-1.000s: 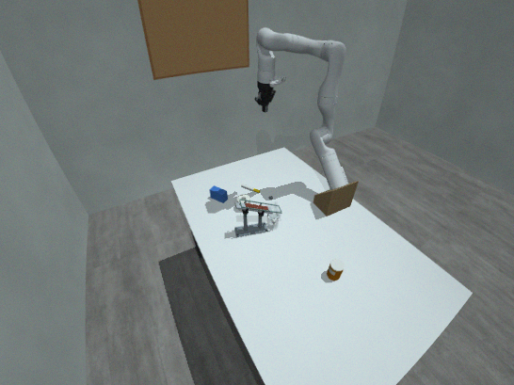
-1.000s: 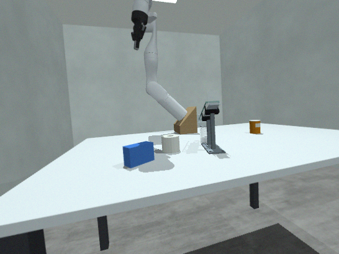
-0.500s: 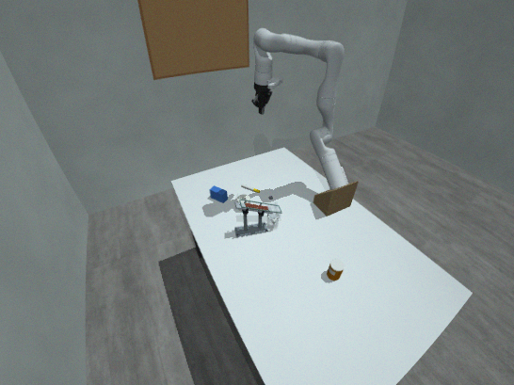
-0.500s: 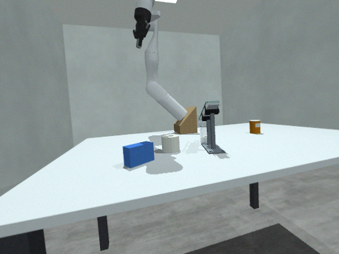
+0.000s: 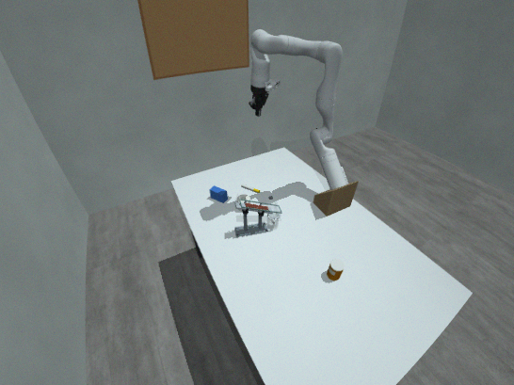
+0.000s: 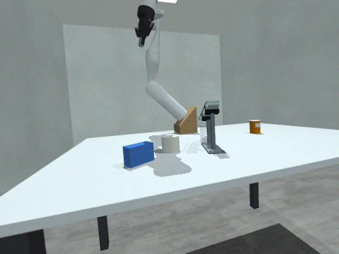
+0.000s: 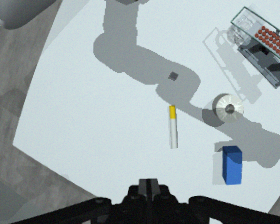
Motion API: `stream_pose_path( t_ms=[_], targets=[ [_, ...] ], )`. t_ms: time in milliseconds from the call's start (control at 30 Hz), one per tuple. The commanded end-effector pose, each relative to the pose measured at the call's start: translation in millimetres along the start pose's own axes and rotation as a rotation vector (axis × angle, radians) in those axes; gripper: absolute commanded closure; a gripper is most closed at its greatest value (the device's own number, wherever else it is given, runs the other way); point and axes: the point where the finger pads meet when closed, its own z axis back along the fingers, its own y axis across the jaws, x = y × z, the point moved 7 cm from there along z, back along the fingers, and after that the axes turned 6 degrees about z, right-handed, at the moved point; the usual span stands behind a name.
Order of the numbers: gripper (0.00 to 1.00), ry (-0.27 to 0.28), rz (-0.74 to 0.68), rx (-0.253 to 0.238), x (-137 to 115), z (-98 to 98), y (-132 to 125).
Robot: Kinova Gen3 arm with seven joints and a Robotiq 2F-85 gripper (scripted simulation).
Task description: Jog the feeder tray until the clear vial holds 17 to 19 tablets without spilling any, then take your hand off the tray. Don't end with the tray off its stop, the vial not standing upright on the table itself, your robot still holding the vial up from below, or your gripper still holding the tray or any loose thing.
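The feeder tray (image 5: pixel 259 206) sits on its grey stand (image 5: pixel 250 226) near the table's far middle, with red tablets at its upper end. It also shows in the exterior view (image 6: pixel 210 106) and at the upper right of the wrist view (image 7: pixel 259 37). The clear vial (image 5: pixel 273 222) stands at the tray's low end, faint in the exterior view (image 6: pixel 203 133). I cannot tell how many tablets it holds. My gripper (image 5: pixel 258 111) hangs high above the table, far from the tray, shut and empty; it also shows in the exterior view (image 6: pixel 141 42).
A blue box (image 5: pixel 218 193), a white tape roll (image 6: pixel 170 143), a yellow-tipped pen (image 7: pixel 173 125) and a small dark piece (image 7: pixel 173 76) lie near the tray. An amber bottle (image 5: pixel 334 271) stands toward the front. The arm's base has a brown wedge (image 5: pixel 336 198).
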Motion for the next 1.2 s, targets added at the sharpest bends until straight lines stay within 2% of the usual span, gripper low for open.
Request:
stream_pose_path(
  t_ms=[0,67,100,400,433,733,767,1100,1133,1167],
  targets=[
    [1.0,0.0,-0.004,-0.004,1.2,-0.9,0.4],
    [1.0,0.0,-0.004,-0.004,1.2,-0.9,0.4],
    [1.0,-0.011,0.038,-0.005,2.7,-1.1,17.7],
    [1.0,-0.011,0.038,-0.005,2.7,-1.1,17.7],
    [1.0,-0.021,0.08,-0.006,3.8,-1.8,35.0],
    [1.0,-0.021,0.08,-0.006,3.8,-1.8,35.0],
    [1.0,-0.028,0.121,-0.005,4.4,-3.1,52.3],
    [1.0,-0.028,0.121,-0.005,4.4,-3.1,52.3],
    [1.0,-0.035,0.163,-0.003,4.7,-5.0,69.4],
    [1.0,-0.035,0.163,-0.003,4.7,-5.0,69.4]
  ],
)
